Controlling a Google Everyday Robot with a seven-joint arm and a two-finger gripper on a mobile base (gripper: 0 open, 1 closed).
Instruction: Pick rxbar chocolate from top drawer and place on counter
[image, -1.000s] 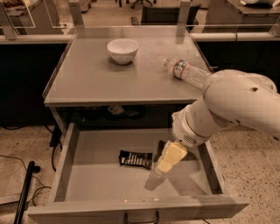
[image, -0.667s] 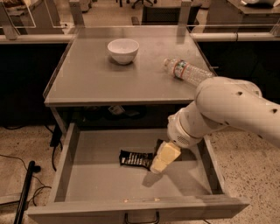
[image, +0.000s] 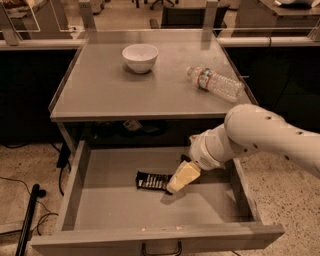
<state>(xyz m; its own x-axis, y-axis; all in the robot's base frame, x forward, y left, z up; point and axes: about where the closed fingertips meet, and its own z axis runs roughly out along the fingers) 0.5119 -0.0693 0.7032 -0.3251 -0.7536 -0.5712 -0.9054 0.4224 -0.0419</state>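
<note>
Your pincer (image: 174, 187) (grip: cannot tell) hovers at the rxbar chocolate (image: 151, 181), right end; probably light, slippery: pinch its narrow width.

I moved the gripper (image: 177, 183) leftward and lower inside the top drawer (image: 115, 210), until its tip reached the right end of the rxbar chocolate (image: 150, 181).

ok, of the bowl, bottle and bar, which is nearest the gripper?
The rxbar chocolate, the black bar in the top drawer: the gripper is down at its right end. The white bowl and the water bottle are up on the counter.
</note>
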